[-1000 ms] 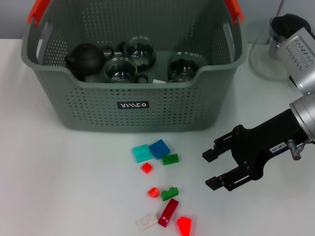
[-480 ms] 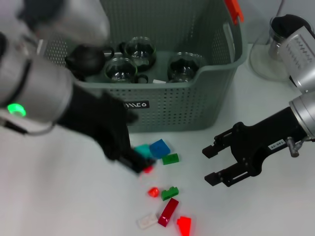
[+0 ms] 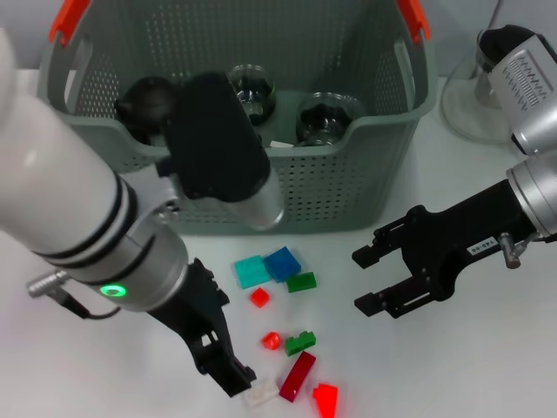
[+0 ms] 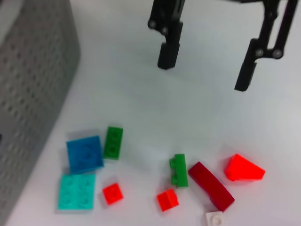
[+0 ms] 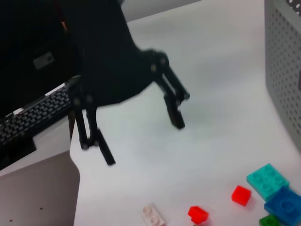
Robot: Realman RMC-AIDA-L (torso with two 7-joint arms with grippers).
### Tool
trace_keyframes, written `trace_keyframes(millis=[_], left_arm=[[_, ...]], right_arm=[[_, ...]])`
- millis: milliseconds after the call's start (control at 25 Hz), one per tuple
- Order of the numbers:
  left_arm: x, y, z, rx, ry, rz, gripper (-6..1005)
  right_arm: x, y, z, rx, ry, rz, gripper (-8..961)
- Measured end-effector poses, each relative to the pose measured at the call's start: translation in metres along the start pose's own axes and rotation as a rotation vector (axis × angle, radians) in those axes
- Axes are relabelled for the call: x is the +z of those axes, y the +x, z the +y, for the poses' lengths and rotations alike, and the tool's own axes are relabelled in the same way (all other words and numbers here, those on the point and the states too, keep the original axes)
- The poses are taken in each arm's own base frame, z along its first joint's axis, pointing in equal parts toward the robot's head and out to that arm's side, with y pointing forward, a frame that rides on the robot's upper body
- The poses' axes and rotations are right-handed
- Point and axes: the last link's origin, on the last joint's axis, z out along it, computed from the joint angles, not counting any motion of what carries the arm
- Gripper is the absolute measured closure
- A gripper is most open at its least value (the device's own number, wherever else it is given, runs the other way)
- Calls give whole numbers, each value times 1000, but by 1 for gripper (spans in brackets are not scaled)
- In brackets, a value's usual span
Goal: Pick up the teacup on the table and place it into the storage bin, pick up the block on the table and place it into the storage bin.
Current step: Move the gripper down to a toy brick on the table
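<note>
The grey-green storage bin [image 3: 287,187] stands at the back, holding glass teacups [image 3: 324,117] and a black teapot [image 3: 144,100]. No teacup shows on the table itself. Loose blocks lie in front of the bin: cyan [image 3: 251,272], blue [image 3: 282,262], flat green [image 3: 302,281], small red [image 3: 259,297], dark red [image 3: 297,375] and white [image 3: 259,393]. My left gripper [image 3: 231,374] hangs low at the front, just left of the white block. Seen from the right wrist, the left gripper [image 5: 141,132] is open and empty. My right gripper [image 3: 363,279] hovers open to the right of the blocks.
A glass pot with a black lid [image 3: 500,52] stands on a round base at the back right, behind my right arm. My bulky left arm [image 3: 78,218] covers the left of the table and part of the bin's front. A keyboard [image 5: 33,117] shows in the right wrist view.
My left arm has swung in from the left and come down; its gripper went from the cyan block to the white block at the front. The right gripper edged slightly left.
</note>
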Motion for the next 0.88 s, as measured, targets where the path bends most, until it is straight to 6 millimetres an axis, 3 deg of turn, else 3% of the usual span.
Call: trace_keyframes(millis=[320, 880], left_arm=[[34, 3, 2, -57, -38, -14, 48], [53, 10, 8, -134, -45, -25, 49]], right_arm=[[-1, 0, -2, 1, 13, -5, 238], [-15, 1, 1, -54, -26, 32, 238]])
